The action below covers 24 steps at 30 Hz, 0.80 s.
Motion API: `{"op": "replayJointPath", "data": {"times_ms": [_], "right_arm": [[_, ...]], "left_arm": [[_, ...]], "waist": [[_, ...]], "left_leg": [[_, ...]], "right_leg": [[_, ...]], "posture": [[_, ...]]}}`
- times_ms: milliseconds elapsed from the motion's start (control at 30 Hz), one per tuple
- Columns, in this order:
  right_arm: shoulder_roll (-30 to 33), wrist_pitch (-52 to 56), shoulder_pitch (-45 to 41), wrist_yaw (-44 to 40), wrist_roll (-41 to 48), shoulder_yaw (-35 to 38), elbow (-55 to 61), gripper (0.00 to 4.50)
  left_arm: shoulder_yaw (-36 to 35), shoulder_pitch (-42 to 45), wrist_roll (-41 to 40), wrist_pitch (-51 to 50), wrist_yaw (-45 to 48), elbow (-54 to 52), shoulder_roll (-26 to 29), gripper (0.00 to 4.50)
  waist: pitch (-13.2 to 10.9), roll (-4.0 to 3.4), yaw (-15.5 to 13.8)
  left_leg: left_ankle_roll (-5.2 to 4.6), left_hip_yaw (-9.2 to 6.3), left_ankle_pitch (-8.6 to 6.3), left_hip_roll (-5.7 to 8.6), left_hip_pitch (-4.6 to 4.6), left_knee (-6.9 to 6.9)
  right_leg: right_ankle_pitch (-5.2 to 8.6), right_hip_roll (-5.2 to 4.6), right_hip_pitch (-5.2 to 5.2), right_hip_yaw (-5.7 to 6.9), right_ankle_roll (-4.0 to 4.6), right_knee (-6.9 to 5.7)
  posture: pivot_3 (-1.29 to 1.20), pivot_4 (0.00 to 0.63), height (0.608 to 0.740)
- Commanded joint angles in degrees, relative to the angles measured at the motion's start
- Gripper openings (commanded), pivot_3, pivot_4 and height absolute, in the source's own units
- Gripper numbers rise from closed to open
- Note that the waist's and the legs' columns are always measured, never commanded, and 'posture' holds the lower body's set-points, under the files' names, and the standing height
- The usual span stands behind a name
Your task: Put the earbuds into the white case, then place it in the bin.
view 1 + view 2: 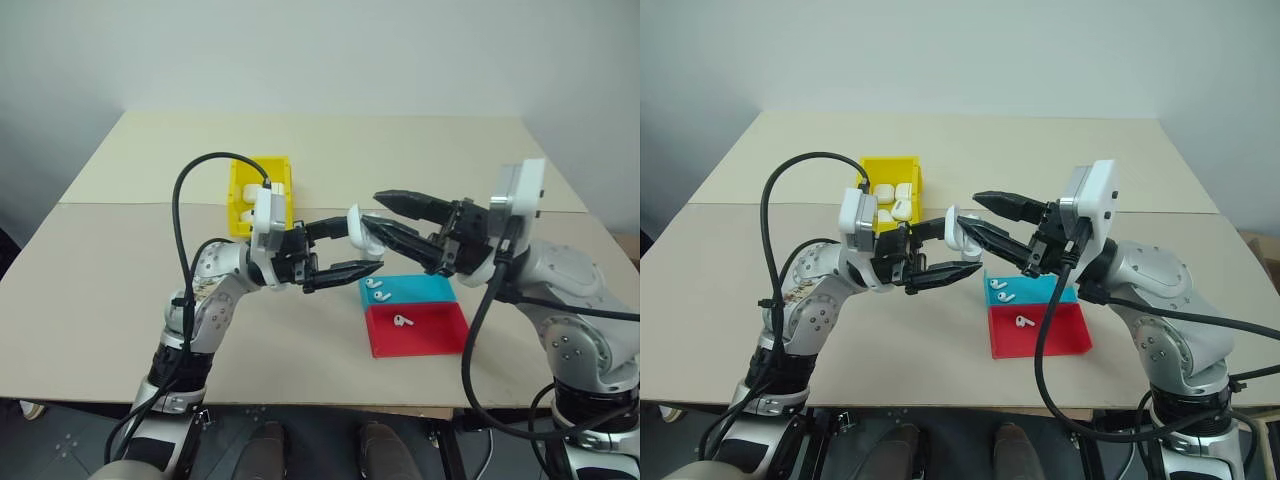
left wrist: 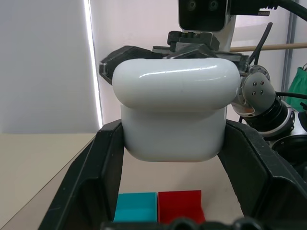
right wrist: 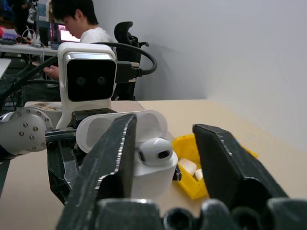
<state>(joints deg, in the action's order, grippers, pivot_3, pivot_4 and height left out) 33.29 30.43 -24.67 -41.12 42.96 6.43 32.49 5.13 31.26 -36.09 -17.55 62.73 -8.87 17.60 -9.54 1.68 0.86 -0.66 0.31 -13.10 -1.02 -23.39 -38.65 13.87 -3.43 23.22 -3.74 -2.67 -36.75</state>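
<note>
My left gripper (image 1: pixel 360 247) is shut on the white case (image 1: pixel 368 238) and holds it in the air above the table, its lid flipped open. In the left wrist view the case (image 2: pixel 172 110) sits between the two black fingers (image 2: pixel 91 177). One earbud (image 3: pixel 154 151) sits in the case's body. My right gripper (image 1: pixel 372 208) faces the case from the right with its fingers apart on either side of the open top, and they hold nothing. Three more earbuds lie on the tray: two on the blue half (image 1: pixel 376 291) and one on the red half (image 1: pixel 402 322). The yellow bin (image 1: pixel 236 195) stands behind my left arm.
The blue-and-red tray (image 1: pixel 440 335) lies on the table below my right gripper. The bin holds several white cases (image 1: pixel 896 203). In the right wrist view a person (image 3: pixel 81 21) sits at a desk beyond the table. The table's near edge is just under my arms.
</note>
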Motion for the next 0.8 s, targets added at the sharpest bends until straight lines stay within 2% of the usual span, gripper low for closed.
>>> {"op": "replayJointPath", "data": {"times_ms": [33,300,400,467,500,567,633,733,800], "right_arm": [[1.25,0.03,0.24,-0.90,0.63,0.61,0.51,3.60],[3.85,1.22,-2.75,-0.92,2.46,3.59,-3.14,3.60],[8.99,4.36,-6.80,-3.51,5.78,6.96,-6.13,3.60],[13.84,5.17,-10.07,-7.59,4.48,6.32,-9.75,3.60],[16.19,4.78,-11.68,-10.08,2.25,4.49,-11.75,3.60],[21.49,-2.77,-15.18,-19.06,-10.02,-5.78,-17.63,3.60],[23.68,-10.07,-17.81,-26.13,-19.06,-13.80,-22.64,3.60],[21.53,-22.94,-24.53,-35.48,-33.94,-27.25,-32.94,3.60],[19.01,-29.43,-27.82,-38.52,-39.47,-31.68,-38.77,3.21]], "left_arm": [[-1.90,1.51,-1.07,1.84,-0.51,-1.13,-0.72,2.78],[-3.16,1.08,0.00,1.93,-2.06,-1.13,0.26,2.78],[-4.58,1.71,-0.05,1.14,-2.69,-0.99,1.93,2.78],[-5.38,2.20,-0.13,1.07,-3.04,-0.68,2.95,2.78],[-5.75,2.22,-0.39,0.93,-3.13,-0.68,3.34,2.78],[-5.99,1.58,-1.64,-0.02,-2.21,-1.41,4.18,2.78],[-5.16,0.74,-1.46,0.71,-0.23,-1.97,4.82,2.78],[-4.25,-0.17,-1.22,1.63,3.10,-2.53,6.10,2.78],[-4.11,-0.21,-1.04,1.68,3.30,-2.67,6.07,2.78]], "waist": [[0.00,0.00,0.00],[0.00,0.00,0.04],[-0.05,-0.01,0.00],[-0.05,-0.02,-0.02],[-0.05,-0.02,-0.01],[-0.05,-0.03,0.08],[-0.05,-0.01,0.27],[-0.06,-0.02,0.85],[-0.07,-0.02,1.21]], "left_leg": [[0.00,0.00,0.00,0.00,0.00,0.00],[0.00,0.00,0.00,0.00,0.00,0.00],[0.00,0.01,0.00,0.00,0.00,0.00],[0.00,0.01,0.00,0.00,-0.04,0.01],[0.00,0.01,0.00,-0.01,-0.03,0.03],[-0.01,0.05,-0.01,-0.01,-0.03,0.06],[-0.02,0.36,-0.01,-0.04,0.04,0.10],[-0.02,0.58,-0.01,-0.06,0.04,0.15],[-0.01,0.60,-0.01,-0.05,0.01,0.19]], "right_leg": [[0.00,0.00,0.00,0.00,0.00,0.00],[0.00,0.00,0.00,0.00,0.00,0.00],[0.00,-0.01,0.00,0.00,0.00,0.01],[-0.01,-0.01,0.05,0.00,0.01,0.01],[0.00,-0.01,0.04,0.01,0.01,0.04],[0.00,-0.01,0.03,0.02,0.01,0.11],[0.01,0.00,-0.03,0.03,0.01,0.19],[0.01,0.01,0.03,-0.03,0.02,0.22],[0.01,0.01,0.11,-0.04,0.02,0.19]], "posture": [[0.00,0.150,0.740],[0.00,0.150,0.740],[0.00,0.150,0.740],[0.00,0.150,0.740],[0.00,0.150,0.740],[0.00,0.150,0.740],[0.00,0.150,0.740],[0.00,0.150,0.740],[0.00,0.150,0.740]]}}
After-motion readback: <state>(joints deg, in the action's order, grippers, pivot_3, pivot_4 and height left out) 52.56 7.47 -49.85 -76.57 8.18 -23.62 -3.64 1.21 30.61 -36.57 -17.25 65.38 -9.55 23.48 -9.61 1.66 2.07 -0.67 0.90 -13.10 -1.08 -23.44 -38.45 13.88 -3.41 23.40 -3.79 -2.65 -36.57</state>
